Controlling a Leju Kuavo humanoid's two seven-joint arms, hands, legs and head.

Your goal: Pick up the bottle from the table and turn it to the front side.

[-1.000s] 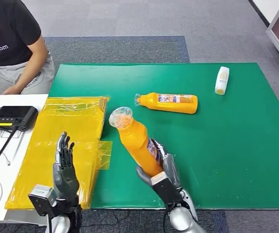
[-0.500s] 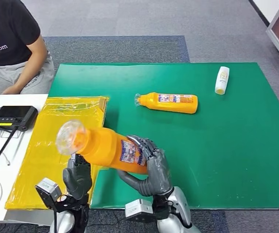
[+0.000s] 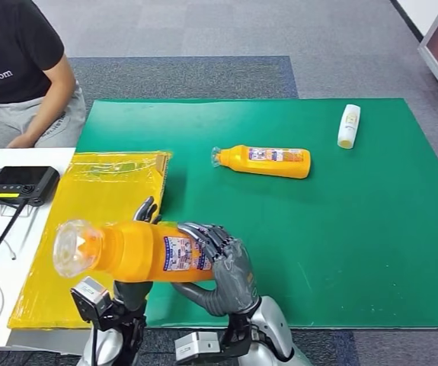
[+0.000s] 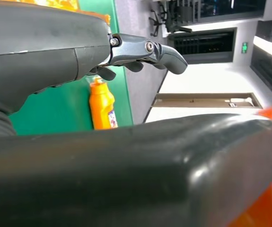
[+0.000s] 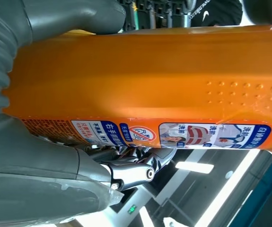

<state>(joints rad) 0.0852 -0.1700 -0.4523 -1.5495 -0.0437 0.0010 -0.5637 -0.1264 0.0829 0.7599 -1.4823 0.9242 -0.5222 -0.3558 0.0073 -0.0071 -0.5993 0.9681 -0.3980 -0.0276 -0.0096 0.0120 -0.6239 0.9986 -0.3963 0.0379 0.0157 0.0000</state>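
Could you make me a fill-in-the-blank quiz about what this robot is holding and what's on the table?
1. The right hand grips an orange bottle that is lying ____ in the air.
2. A second orange bottle lies on the ____ mat.
3. Near the mat's far right corner lies a small ____ bottle.

Missing words: sideways; green; white

Orange bottle (image 3: 142, 250) showing glossy smooth plastic, a printed paper-like label, raised dimples in the right wrist view. Right hand (image 3: 228, 271) looking matt grey with shiny metal links. Green mat (image 3: 348, 229) appearing matt; yellow film (image 3: 107, 191) shining, wrinkling.
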